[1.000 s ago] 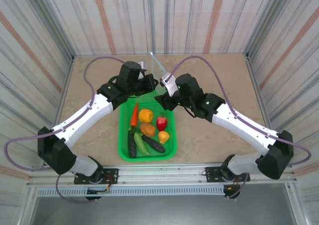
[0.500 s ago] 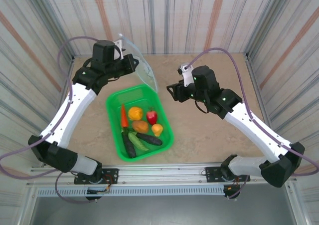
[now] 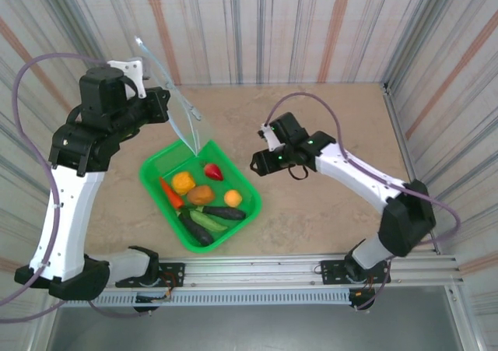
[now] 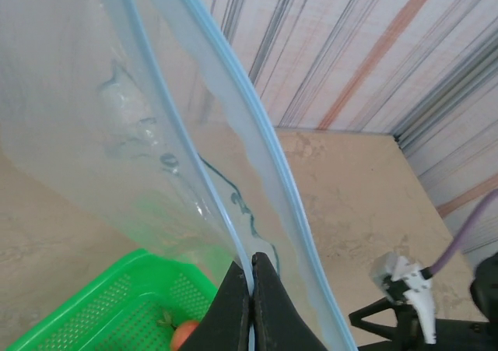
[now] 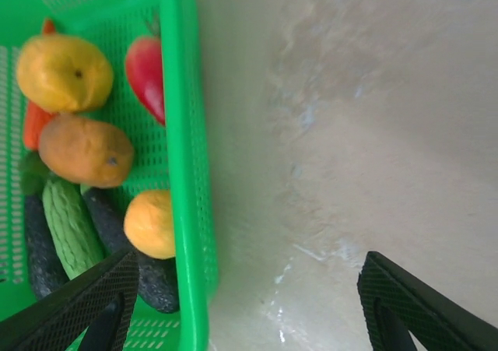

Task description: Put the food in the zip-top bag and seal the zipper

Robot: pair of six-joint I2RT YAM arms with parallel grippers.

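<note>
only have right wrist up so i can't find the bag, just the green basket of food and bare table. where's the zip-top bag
observer: the zip-top bag hangs in the air from the left gripper, on the far left side of the green basket.
operator: gripped where
observer: in the left wrist view its fingers are shut on the light-blue zipper.
operator: is it over the basket
observer: from the top, its lower corner hangs over the basket's far rim.

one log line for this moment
left gripper: shut on zip-top bag, aloft | right gripper: open beside basket | food: in basket | zipper: unsealed
</note>
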